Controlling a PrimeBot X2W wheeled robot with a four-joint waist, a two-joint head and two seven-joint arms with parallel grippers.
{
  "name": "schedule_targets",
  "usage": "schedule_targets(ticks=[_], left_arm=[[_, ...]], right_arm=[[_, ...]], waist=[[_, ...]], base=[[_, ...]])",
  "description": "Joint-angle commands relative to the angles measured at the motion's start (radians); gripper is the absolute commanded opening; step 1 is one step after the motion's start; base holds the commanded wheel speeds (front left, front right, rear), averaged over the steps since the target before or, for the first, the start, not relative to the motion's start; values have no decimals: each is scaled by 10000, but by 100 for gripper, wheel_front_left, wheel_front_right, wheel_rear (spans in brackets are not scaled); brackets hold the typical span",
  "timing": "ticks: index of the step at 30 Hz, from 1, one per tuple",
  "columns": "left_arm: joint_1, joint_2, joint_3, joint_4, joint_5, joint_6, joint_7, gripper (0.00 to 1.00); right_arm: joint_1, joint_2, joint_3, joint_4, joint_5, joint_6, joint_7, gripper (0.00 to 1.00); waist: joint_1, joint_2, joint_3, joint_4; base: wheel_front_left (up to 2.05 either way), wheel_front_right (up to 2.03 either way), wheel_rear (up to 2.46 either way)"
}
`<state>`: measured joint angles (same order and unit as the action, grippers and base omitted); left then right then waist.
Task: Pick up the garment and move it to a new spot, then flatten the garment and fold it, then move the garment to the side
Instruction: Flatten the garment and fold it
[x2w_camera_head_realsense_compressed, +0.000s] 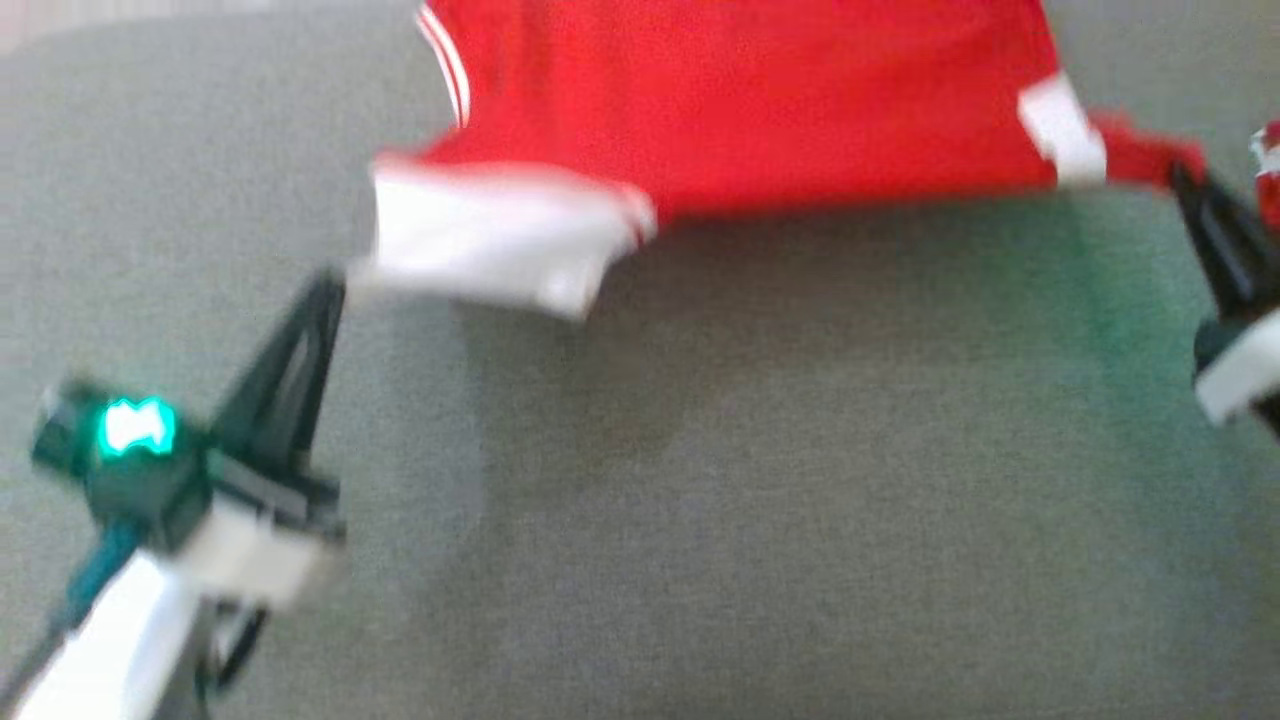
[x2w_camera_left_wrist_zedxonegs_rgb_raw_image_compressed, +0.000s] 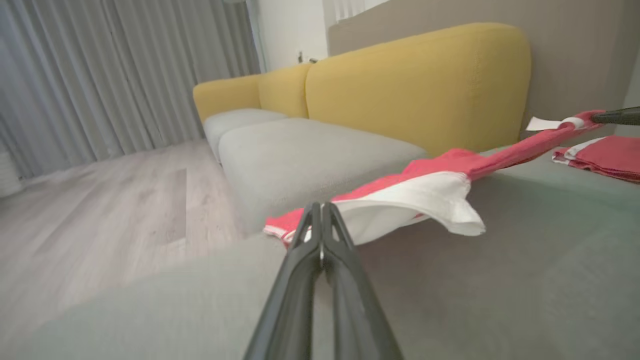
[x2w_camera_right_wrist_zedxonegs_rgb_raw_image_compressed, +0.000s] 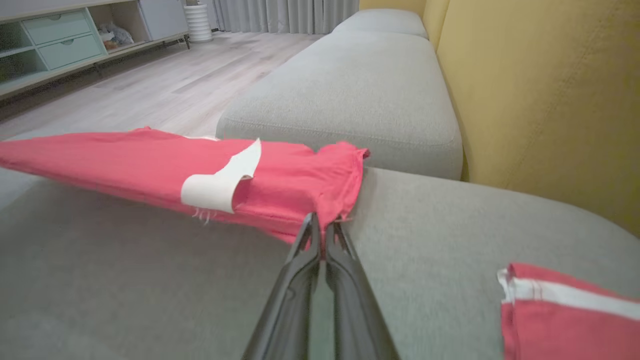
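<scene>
No readable text, label or number on the garment (x2w_camera_head_realsense_compressed: 740, 100) or sofa (x2w_camera_left_wrist_zedxonegs_rgb_raw_image_compressed: 415, 90) (head view blurred)

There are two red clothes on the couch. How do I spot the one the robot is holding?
Find the sofa's yellow back, then the grey seat cushion in front of it. The red garment with white bands hangs stretched above that cushion, pinched at its ends by the left gripper and the right gripper. The other red cloth just lies on the cushion, untouched.

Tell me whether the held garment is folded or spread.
Spread: the garment stretches between the left gripper and right gripper, each shut on an edge.
</scene>
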<state>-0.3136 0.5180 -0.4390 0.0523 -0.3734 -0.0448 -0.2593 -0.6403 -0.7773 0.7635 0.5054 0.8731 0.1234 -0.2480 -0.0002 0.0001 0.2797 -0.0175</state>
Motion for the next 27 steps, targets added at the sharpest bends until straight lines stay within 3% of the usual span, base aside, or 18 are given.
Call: schedule_targets(ticks=[1, 8, 13, 20, 27], left_arm=[[323, 496, 614, -541, -169, 174, -24, 0], [3533, 770, 324, -2279, -750, 736, 427, 0], [4293, 1172, 295, -3366, -1040, 748, 903, 0], [2941, 1148, 269, -3310, -938, 452, 1313, 0], [75, 505, 96, -1544, -895, -194, 1557, 0]], right_arm=[[710, -542, -244, -303, 49, 73, -129, 0], [3955, -868, -2008, -1514, -175, 73, -135, 0], [5626, -804, -3193, -2460, -471, 73, -136, 0], [5493, -259, -3672, -2996, -594, 73, 832, 0], [3732, 217, -3457, -2625, -820, 73, 1674, 0]], waist=[[2, -1, -421, 21], [2, -1, -1011, 282], [2, -1, -1030, 375], [2, -1, -583, 211], [2, -1, 288, 53]], base=[[0, 0, 0], [0, 0, 0], [0, 0, 0], [0, 0, 0], [0, 0, 0]])
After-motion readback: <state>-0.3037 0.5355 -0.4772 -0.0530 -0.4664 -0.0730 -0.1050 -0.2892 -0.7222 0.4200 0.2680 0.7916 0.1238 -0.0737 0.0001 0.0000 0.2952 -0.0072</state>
